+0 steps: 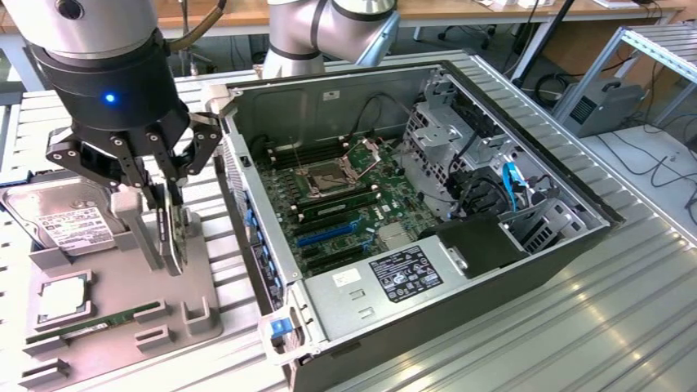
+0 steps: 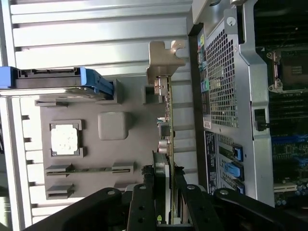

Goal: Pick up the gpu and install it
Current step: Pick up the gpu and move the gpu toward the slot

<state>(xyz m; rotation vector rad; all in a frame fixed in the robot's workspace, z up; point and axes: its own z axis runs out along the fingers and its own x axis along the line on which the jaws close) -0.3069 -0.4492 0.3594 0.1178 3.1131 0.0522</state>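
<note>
The open computer case (image 1: 326, 94) lay on its side on the slatted table. Just beside it, at the exterior view's left, sat the grey parts tray (image 1: 120, 282). The gripper (image 1: 162, 191) was low over that tray, its fingers only narrowly apart and pinching the graphics card (image 2: 167, 120), which hung on edge clear of the tray. I judged the card light, stiff and fragile, best held by its board edges, away from the metal bracket (image 2: 166, 57).

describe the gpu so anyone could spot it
Find the grey holder at the exterior view's left of the computer case. The gpu hangs on edge above it, gripped by the claw. Neither hard drive nor RAM stick has its silver end bracket.
</note>
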